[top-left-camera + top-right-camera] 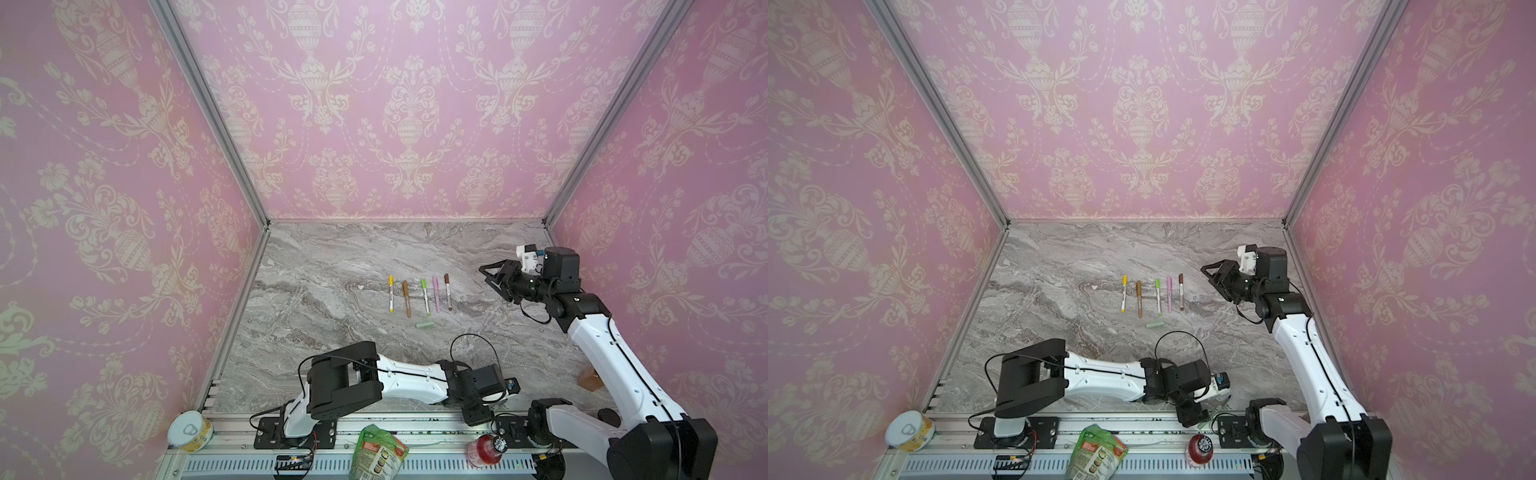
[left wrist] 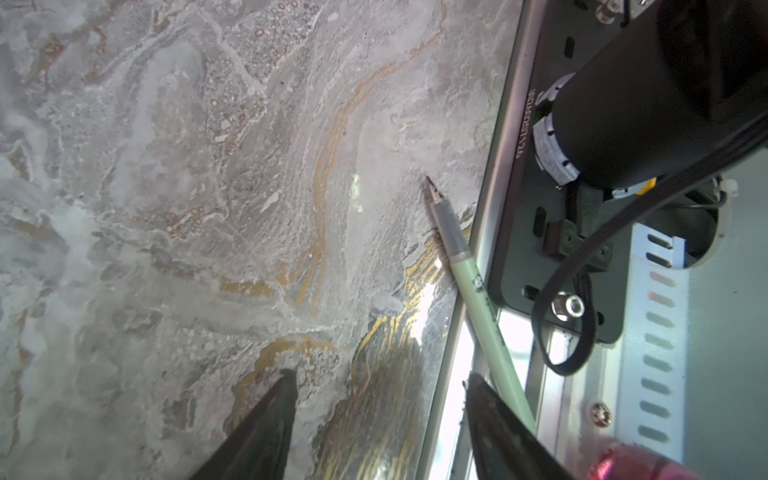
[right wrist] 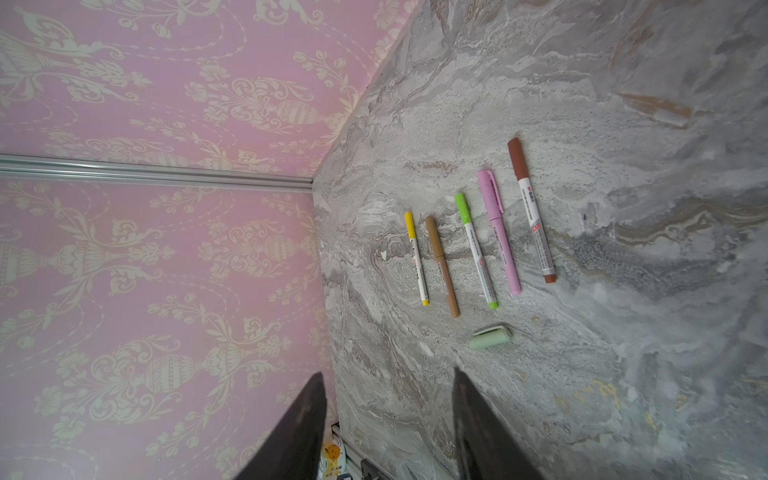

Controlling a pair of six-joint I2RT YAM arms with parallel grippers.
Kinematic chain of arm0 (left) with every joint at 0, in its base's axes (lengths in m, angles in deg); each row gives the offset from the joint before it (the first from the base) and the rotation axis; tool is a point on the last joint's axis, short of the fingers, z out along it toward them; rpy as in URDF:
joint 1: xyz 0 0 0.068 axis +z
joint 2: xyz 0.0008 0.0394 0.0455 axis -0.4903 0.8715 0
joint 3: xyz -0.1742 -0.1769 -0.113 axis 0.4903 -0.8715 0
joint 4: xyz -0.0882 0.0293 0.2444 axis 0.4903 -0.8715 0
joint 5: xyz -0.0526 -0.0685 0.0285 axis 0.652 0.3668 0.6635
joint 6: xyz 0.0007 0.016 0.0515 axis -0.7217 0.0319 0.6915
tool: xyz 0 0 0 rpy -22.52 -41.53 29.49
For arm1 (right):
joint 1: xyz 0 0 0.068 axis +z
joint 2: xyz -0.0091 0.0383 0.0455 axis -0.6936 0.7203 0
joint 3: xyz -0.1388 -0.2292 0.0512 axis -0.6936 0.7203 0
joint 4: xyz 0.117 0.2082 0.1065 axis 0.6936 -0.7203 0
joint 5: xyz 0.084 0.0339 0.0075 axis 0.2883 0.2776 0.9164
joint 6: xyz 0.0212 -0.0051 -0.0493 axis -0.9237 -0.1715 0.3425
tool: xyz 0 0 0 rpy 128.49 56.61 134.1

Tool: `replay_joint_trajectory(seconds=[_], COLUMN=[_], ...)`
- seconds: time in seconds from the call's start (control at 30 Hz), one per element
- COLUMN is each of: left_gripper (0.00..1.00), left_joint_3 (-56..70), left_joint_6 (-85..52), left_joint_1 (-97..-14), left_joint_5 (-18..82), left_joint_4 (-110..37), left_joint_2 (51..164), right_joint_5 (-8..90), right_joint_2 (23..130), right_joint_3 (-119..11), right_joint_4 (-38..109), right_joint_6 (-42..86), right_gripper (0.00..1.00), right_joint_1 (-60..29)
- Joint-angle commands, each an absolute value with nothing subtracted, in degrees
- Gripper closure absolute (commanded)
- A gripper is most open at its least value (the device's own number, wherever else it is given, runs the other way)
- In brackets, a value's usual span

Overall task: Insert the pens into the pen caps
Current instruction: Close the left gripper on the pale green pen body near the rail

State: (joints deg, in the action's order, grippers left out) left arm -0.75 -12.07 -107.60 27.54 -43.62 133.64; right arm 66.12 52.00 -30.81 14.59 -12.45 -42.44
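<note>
While I watch remotely, left end effector (image 2: 380, 374) released beside the uncapped pale green pen (image 2: 478, 291) lying across the front edge of the bench (image 2: 208, 208), right end effector (image 3: 386, 371) released and empty, five capped pens (image 3: 476, 249) rowed mid-bench, pale green cap (image 3: 490, 336) near them.

Five capped pens (image 1: 424, 296) lie side by side; a loose cap (image 1: 424, 324) just before them.

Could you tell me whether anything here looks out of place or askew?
Yes: the uncapped pale green pen lies slanted across the table's front edge, partly on the metal rail, far from the loose pale green cap and the row of five capped pens mid-table.
</note>
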Motion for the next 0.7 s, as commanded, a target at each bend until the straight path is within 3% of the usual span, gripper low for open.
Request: replay_joint_trajectory(seconds=[0.0,0.67], left_gripper=[0.32,0.29], left_joint_3=[1.2,5.5], left_joint_6=[-9.5,-4.9], left_joint_1=[-107.9,-108.7], left_joint_5=[31.1,36.0], left_joint_4=[-46.2,-50.4], left_joint_2=[135.4,140.4], right_joint_5=[67.5,67.9], right_joint_2=[52.1,52.2], right_joint_3=[-31.7,-31.4], right_joint_4=[16.1,17.2], right_joint_6=[-11.1,-11.4], right_gripper=[0.50,0.49], right_joint_1=[-42.4,-42.4])
